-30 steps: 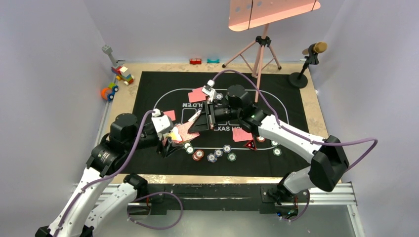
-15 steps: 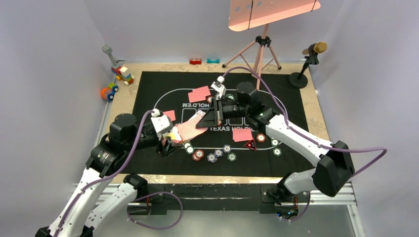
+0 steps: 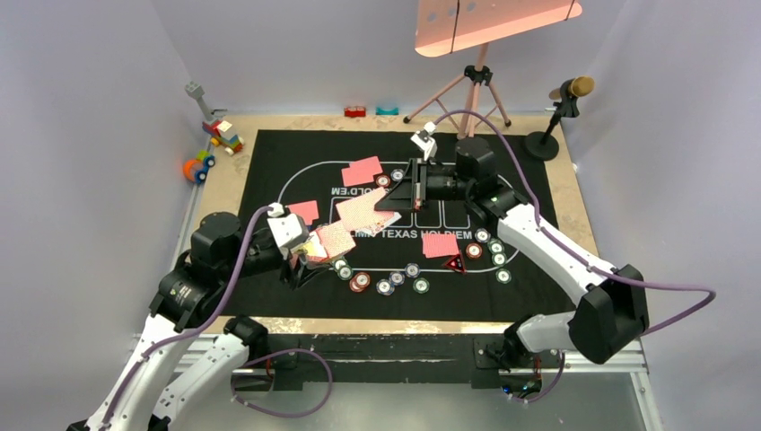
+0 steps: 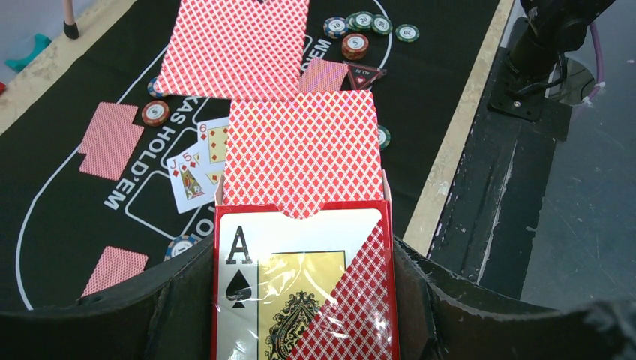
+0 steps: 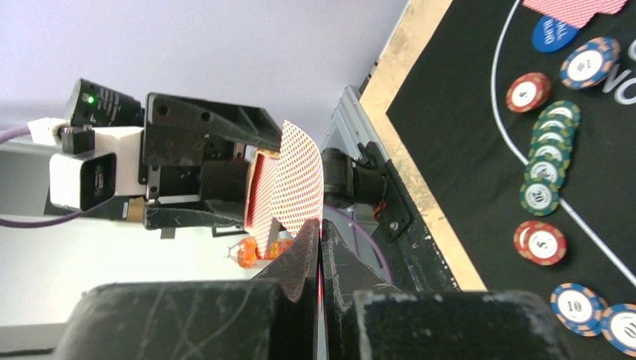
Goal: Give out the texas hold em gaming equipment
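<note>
1. The left gripper (image 3: 303,254) is clamping the card box (image 4: 300,300) between its 2 fingers, with the ace-of-spades side facing its wrist camera.
2. A stack of pink-backed cards (image 4: 300,150) is sticking out of the box's open end.
3. The right gripper (image 3: 392,196) is pinching 1 playing card (image 3: 363,211) by its edge, fingers pressed together on it, above the black mat (image 3: 287,148).
4. That card is hanging between the box and the mat's centre. Its free end seems clear of the stack, though the overhead view leaves this uncertain.
5. Face-down cards (image 3: 362,171) are lying at 3 spots on the mat.
6. 3 face-up cards (image 4: 196,166) are lying overlapped.
7. Poker chips (image 3: 386,280) are sitting in a loose row near the mat's near edge.
8. The red triangular marker (image 3: 453,263) is sitting just beside the right face-down card.
</note>
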`<action>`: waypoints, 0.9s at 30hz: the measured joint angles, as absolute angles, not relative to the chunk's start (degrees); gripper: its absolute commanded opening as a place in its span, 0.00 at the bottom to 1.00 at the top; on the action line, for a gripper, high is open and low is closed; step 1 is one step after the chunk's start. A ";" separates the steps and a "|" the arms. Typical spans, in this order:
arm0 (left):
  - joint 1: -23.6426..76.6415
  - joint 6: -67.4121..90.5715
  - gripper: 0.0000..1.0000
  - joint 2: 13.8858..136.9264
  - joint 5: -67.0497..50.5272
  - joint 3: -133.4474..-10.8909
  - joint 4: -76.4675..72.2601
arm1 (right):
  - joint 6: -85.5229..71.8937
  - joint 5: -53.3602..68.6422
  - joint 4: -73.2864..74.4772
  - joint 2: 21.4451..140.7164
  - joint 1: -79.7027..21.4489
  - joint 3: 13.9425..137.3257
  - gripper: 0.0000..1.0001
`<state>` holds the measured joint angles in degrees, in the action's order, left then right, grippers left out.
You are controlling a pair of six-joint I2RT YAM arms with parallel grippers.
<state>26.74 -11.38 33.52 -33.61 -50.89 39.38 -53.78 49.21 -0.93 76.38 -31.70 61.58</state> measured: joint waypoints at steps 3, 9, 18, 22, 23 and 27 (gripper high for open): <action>26.74 -11.44 0.00 33.17 -33.61 -50.89 39.38 | -55.31 50.33 -3.60 77.23 -29.56 60.80 0.00; 26.63 -11.49 0.00 32.73 -33.61 -50.87 39.40 | -58.50 51.05 -7.22 78.78 -28.93 59.24 0.00; 26.63 -11.40 0.00 32.58 -33.63 -50.22 38.70 | -59.13 52.21 -7.90 75.59 -28.91 58.87 0.00; 26.63 -11.44 0.00 32.32 -33.65 -50.22 38.79 | -59.13 52.25 -7.03 73.67 -28.67 58.57 0.00; 26.63 -11.44 0.00 32.21 -33.65 -50.22 38.79 | -59.16 52.27 -6.96 73.25 -28.56 58.57 0.00; 26.63 -11.42 0.00 32.05 -33.67 -50.22 38.74 | -59.57 52.38 -6.92 71.57 -28.47 58.57 0.00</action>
<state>26.63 -11.42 32.05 -33.67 -50.22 38.74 -59.57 52.38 -6.92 71.57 -28.47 58.57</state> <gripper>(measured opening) 0.710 0.009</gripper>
